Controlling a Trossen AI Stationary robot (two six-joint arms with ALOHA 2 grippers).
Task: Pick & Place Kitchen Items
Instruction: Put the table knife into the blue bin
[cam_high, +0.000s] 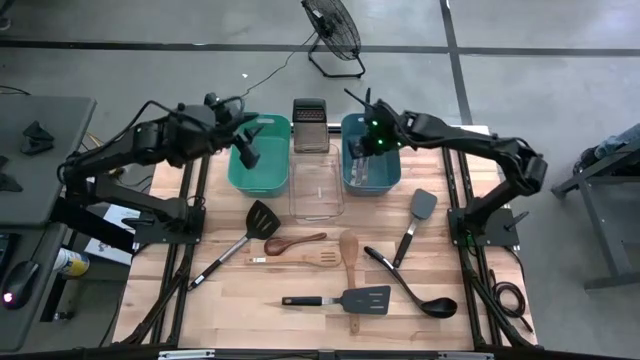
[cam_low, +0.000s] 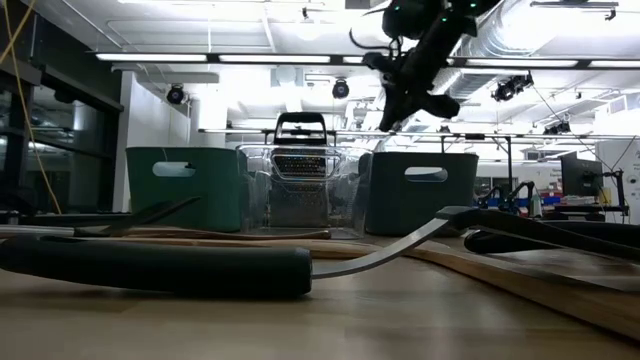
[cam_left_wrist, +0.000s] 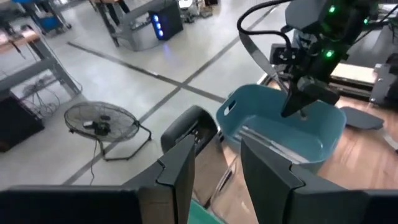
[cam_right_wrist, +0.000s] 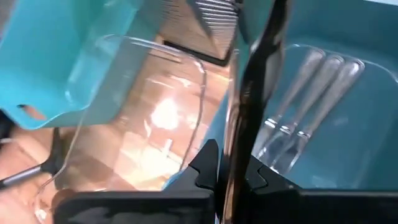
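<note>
Right end effector (cam_high: 366, 150) clamped on a piece of metal cutlery, long axis near-vertical, blue tub (cam_high: 388, 178) directly below; left end effector (cam_left_wrist: 214, 165) apart, idle.

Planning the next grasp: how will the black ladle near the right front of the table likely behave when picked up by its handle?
The black ladle looks like one-piece plastic, so probably stiff and light. Its round bowl at the end of a long thin handle suggests it may swing bowl-down if gripped at the far end. Its curved underside could let it rock or pivot if pushed.
</note>
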